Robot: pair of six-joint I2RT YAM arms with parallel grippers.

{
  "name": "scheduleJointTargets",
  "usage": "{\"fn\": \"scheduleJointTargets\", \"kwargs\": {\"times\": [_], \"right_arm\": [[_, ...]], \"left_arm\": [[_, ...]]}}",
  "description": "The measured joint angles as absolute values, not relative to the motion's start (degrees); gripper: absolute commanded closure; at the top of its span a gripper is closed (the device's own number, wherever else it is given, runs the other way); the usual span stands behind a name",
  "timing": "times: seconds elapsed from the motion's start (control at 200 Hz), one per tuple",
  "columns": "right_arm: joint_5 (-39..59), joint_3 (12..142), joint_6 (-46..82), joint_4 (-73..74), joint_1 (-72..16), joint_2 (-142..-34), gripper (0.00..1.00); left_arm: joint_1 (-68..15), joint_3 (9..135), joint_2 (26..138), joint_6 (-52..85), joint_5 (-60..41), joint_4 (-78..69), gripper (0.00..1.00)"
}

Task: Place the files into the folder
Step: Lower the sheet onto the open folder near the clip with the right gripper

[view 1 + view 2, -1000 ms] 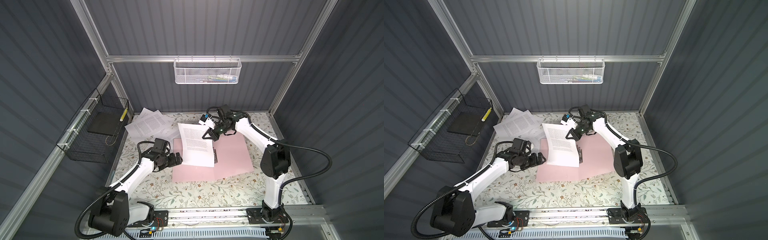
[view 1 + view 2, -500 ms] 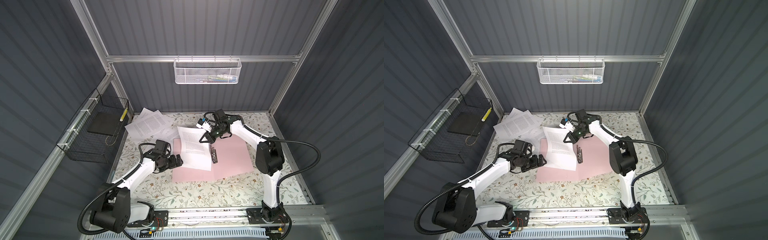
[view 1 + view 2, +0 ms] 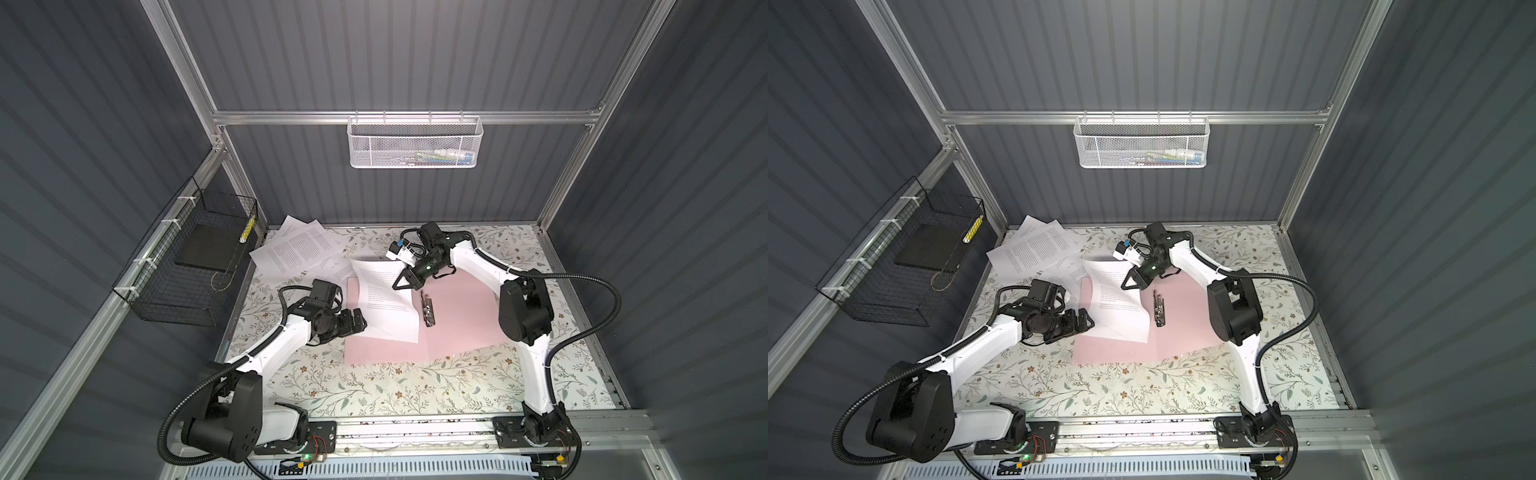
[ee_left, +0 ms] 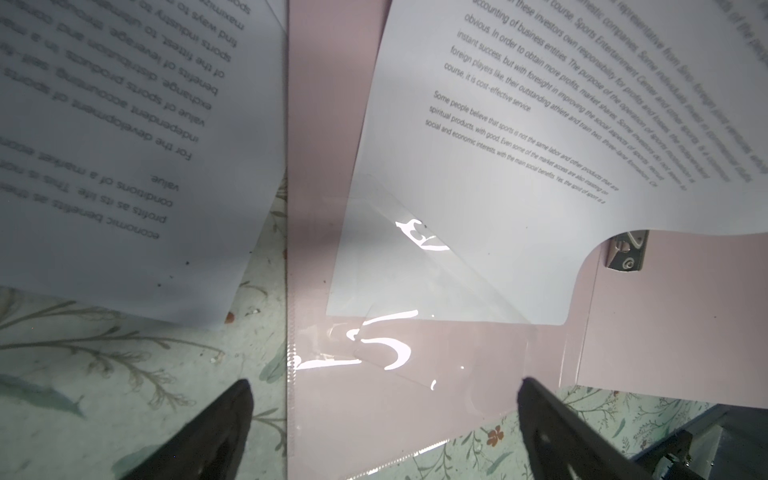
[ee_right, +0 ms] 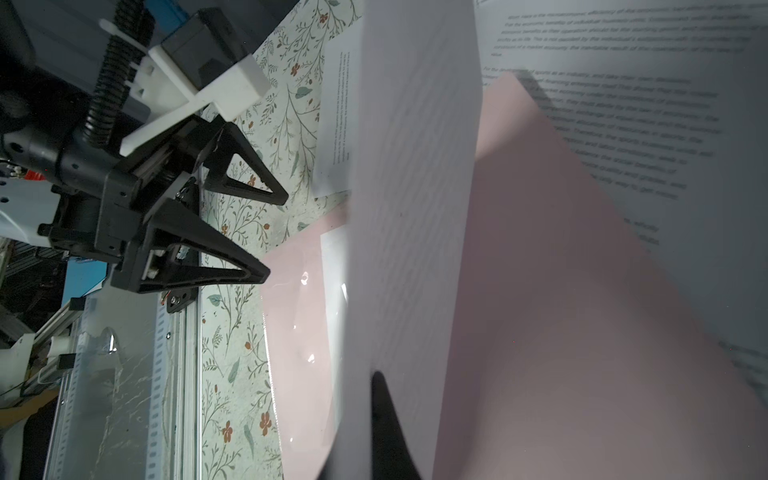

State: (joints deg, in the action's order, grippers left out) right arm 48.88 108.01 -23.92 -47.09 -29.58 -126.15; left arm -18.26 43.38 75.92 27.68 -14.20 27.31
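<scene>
Folder lying open, file pinched by right gripper, left gripper spread wide

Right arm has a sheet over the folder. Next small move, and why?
Probably lower the right gripper so the sheet settles flat on the folder. It pinches the sheet's far edge raised, while the near corner appears tucked under the clear corner pocket. The left gripper waits open alongside.
</scene>
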Motion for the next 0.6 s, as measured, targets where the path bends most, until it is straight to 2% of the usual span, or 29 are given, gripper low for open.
{"fn": "scheduleJointTargets", "kwargs": {"times": [0.6], "right_arm": [[46.4,108.2,-32.3,-58.5,-25.9,-126.1,1.00]], "left_arm": [[-18.3,43.5,76.2,27.7,-14.2,27.3,0.00]]}}
